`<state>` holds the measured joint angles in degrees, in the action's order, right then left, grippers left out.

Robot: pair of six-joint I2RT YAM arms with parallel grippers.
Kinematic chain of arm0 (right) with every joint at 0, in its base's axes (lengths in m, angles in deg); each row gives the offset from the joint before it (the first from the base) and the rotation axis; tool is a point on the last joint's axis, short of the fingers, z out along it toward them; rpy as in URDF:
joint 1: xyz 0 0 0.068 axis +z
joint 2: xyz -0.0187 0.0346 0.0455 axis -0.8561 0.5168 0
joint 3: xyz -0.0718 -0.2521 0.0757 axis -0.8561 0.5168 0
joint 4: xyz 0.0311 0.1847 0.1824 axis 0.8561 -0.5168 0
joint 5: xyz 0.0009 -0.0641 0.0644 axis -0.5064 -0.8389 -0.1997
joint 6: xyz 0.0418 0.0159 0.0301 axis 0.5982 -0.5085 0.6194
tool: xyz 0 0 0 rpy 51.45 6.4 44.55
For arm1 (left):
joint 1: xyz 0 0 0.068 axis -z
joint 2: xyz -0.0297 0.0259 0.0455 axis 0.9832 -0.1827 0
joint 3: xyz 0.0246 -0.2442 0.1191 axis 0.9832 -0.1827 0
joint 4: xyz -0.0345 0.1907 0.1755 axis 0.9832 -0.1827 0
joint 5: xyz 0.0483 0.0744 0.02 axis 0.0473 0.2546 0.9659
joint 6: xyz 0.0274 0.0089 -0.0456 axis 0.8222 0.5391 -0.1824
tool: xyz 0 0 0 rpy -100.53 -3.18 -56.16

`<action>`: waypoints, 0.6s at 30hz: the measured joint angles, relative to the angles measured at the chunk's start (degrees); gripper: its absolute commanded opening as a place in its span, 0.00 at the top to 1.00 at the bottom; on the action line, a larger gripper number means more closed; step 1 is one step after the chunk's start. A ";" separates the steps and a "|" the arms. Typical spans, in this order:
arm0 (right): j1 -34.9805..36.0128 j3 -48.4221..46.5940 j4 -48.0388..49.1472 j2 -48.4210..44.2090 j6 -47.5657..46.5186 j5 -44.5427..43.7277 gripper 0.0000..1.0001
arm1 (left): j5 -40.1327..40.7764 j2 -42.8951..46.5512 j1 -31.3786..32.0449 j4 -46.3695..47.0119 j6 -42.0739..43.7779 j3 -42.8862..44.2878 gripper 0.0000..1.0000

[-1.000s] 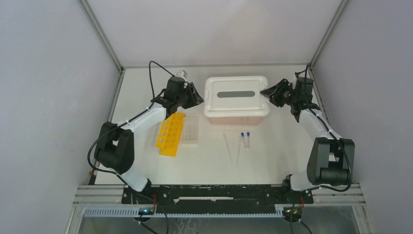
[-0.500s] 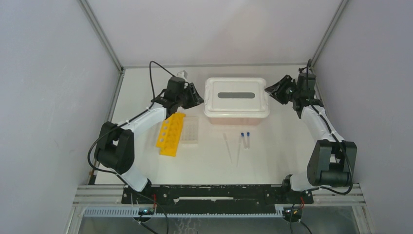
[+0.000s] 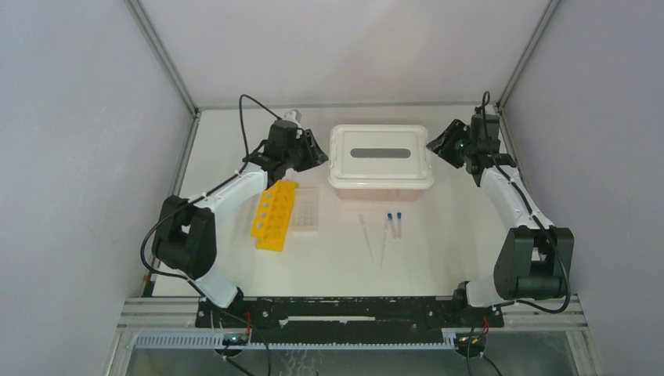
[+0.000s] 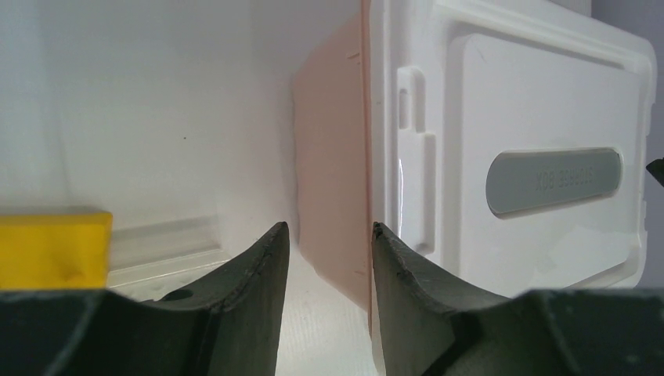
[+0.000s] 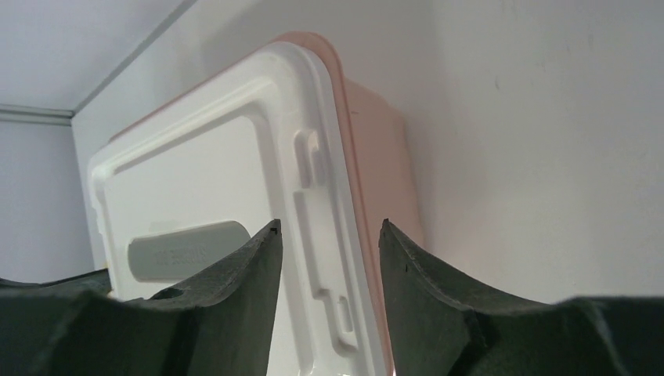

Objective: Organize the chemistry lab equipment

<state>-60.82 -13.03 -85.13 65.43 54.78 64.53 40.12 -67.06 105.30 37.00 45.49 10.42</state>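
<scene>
Your left hand (image 3: 312, 153) hangs spread and empty beside the left end of the pink tub (image 4: 333, 157), and your right hand (image 3: 435, 146), equally spread and empty, flanks the other end. The yellow rack (image 3: 275, 214), hard plastic with round holes, lies just nearward of the left hand, long axis near-to-far, with the clear grid rack (image 3: 306, 208) just beside it. The slim blue-capped tubes (image 3: 393, 223) and droppers (image 3: 366, 233) lie midway on the desk (image 3: 446, 251), pointing likewise, well apart from both hands.
</scene>
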 measured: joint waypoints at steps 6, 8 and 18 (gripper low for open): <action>2.67 -0.09 -1.75 0.00 -1.99 -3.48 0.43 | 0.02 -0.11 0.00 -0.17 0.00 0.61 0.52; 3.45 -0.09 -1.97 0.00 -2.27 -4.39 0.43 | 0.02 -0.13 0.00 -0.17 0.00 0.63 0.52; 5.03 -0.44 -3.78 1.36 -3.50 -7.50 0.43 | 0.02 -0.50 0.04 -0.17 -0.02 0.63 0.52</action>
<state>-55.79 -13.47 -88.91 66.79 51.28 57.03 40.14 -67.56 105.34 36.82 45.47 11.05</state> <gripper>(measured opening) 0.565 0.479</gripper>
